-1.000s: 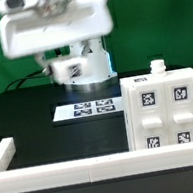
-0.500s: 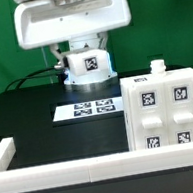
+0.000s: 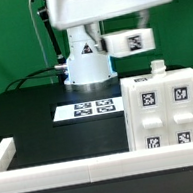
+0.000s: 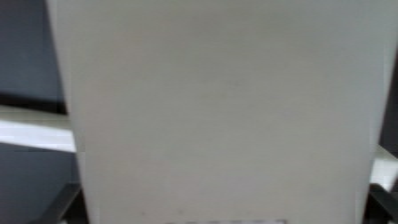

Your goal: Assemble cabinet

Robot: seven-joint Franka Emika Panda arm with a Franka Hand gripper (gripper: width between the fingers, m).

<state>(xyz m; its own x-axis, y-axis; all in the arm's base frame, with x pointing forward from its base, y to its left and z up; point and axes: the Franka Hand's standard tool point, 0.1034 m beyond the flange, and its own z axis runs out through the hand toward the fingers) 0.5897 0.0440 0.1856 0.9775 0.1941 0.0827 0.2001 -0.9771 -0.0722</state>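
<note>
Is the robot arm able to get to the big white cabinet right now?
Probably yes. The arm hangs high up near the cabinet, with only open air between them. The gripper itself doesn't show, so how it would grab is unclear.

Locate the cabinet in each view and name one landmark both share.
Exterior view: the cabinet stands low on the exterior view's right, tagged front toward camera.
Wrist view: a blurred white panel fills most of the frame, the held white box.
Shared landmark: the black table.
</note>
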